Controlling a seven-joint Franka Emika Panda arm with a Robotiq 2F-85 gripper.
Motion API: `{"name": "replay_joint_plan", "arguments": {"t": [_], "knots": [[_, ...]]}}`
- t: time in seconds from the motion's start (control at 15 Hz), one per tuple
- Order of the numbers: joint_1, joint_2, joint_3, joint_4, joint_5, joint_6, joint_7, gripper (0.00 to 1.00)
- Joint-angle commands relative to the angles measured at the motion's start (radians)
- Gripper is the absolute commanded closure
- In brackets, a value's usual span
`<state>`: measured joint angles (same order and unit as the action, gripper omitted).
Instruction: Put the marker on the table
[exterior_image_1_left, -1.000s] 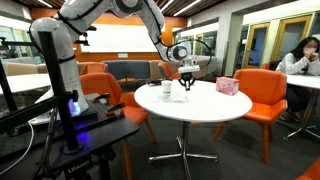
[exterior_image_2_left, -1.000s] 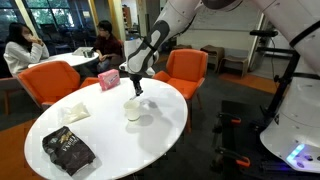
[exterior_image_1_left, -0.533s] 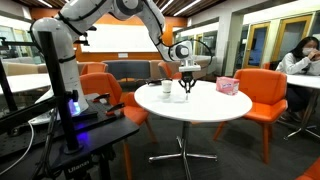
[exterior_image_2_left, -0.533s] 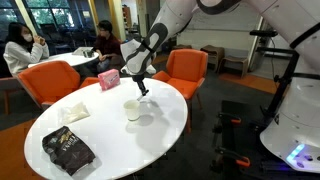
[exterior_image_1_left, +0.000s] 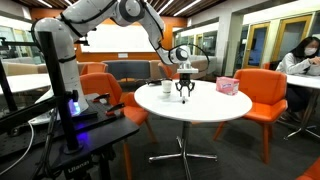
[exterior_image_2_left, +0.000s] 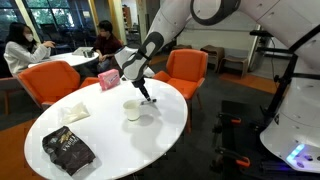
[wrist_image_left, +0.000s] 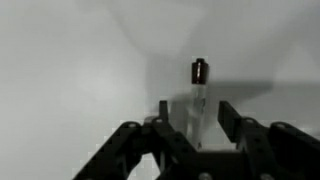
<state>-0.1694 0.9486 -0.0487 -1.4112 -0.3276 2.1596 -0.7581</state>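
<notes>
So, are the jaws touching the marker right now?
Apart. The wrist view shows the marker between the open jaws of the gripper, with a clear gap on each side.

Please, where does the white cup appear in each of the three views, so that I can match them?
In an exterior view: white cup stands left on the round table, pink box toward its right edge.
In an exterior view: the cup stands mid-table, below and right of the pink box.
Wrist view: not in it.
Shared landmark: the pink box, in both exterior views.
</notes>
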Motion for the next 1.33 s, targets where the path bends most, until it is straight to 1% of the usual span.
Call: {"name": "replay_joint_plan", "arguments": {"t": [0.0,0.07,0.13,0.33,0.4,0.53,0.73,0.87,1.0,1.13,1.2,1.27], "knots": [[0.016,0.029,-0.011,0.06,-0.029,-0.045,0.039,0.11],[0.018,0.027,-0.01,0.062,-0.032,-0.039,0.038,0.02],[0.017,0.024,-0.008,0.065,-0.033,-0.033,0.036,0.0],[0.013,0.004,0.011,0.067,-0.021,-0.031,0.009,0.0],[0.007,-0.013,0.027,0.053,-0.013,-0.021,-0.011,0.0],[0.021,-0.074,0.038,0.006,-0.022,-0.032,-0.023,0.0],[0.03,-0.211,0.077,-0.103,-0.02,0.003,-0.057,0.0],[0.053,-0.309,0.087,-0.165,-0.013,-0.03,-0.023,0.0],[0.067,-0.398,0.103,-0.221,0.024,-0.085,0.022,0.0],[0.091,-0.465,0.098,-0.259,0.042,-0.143,0.116,0.0],[0.103,-0.494,0.092,-0.283,0.038,-0.151,0.173,0.0],[0.109,-0.511,0.092,-0.295,0.031,-0.165,0.199,0.0]]}}
